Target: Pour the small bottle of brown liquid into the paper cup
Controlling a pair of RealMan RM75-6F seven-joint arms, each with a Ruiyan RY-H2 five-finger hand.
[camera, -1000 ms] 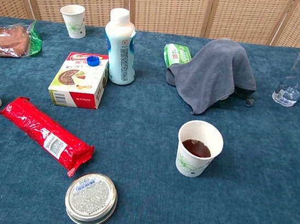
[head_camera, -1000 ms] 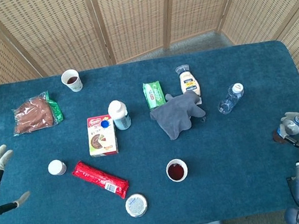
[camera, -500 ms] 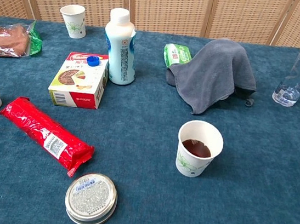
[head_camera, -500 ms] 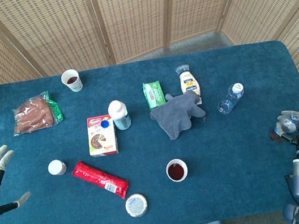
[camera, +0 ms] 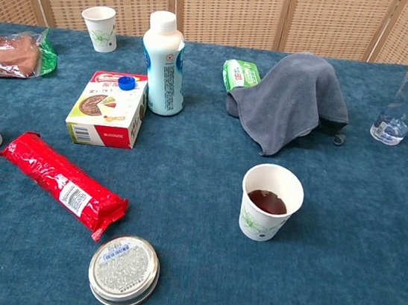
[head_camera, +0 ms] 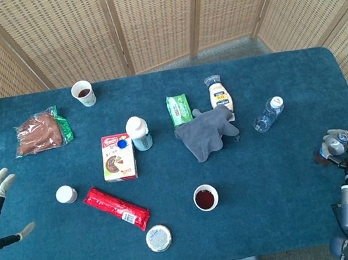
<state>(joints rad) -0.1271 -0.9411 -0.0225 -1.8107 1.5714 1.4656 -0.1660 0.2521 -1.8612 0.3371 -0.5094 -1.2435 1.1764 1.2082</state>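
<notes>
A matt paper cup (camera: 270, 203) stands on the napped blue cloth table (camera: 336, 290), near a glossy red wrapper (camera: 63, 184).

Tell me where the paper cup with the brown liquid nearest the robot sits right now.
The paper cup stands near the table's front edge in the head view, right of the round tin and in front of the grey cloth.

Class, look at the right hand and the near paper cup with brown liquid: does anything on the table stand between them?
Nothing visible does. Only bare cloth lies between the right hand, holding a small bottle at the table's right edge, and the cup.
</notes>
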